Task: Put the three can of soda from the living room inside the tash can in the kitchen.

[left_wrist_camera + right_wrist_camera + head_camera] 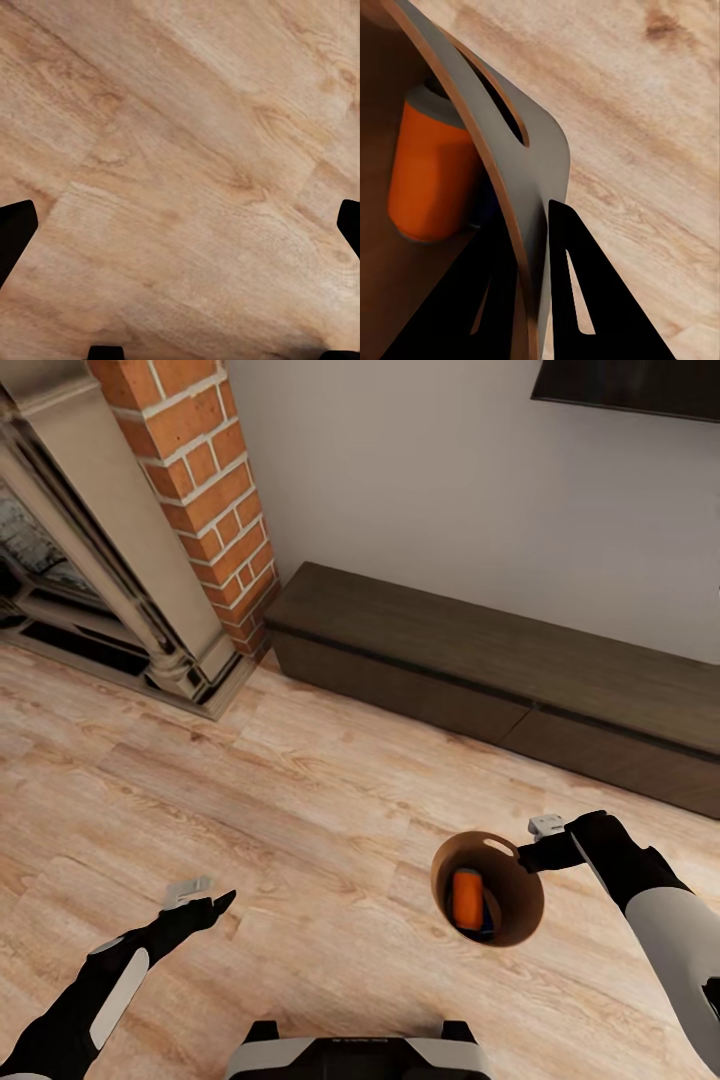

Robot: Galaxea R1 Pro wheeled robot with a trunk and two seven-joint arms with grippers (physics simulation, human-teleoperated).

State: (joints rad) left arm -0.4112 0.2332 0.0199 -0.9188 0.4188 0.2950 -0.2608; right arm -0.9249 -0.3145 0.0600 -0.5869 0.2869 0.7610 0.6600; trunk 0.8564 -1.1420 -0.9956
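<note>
The tash can (519, 898), a small round bin with a brown inside, hangs over the floor at the right of the head view. My right gripper (527, 852) is shut on its rim beside the slot handle (502, 105), one finger inside the wall (534, 169) and one outside. An orange can of soda (466, 898) lies inside, and a blue can (488, 923) peeks out beside it. The right wrist view shows the orange can (431, 176) against the inner wall. My left gripper (215, 905) hovers open over bare planks, its fingertips (15, 232) wide apart.
The light wood plank floor (250, 790) stretches ahead. A brick fireplace (200, 480) stands at the far left, and a long dark low cabinet (500, 660) runs along the wall under a black TV (630, 385). My base (360, 1055) edges the bottom of the head view.
</note>
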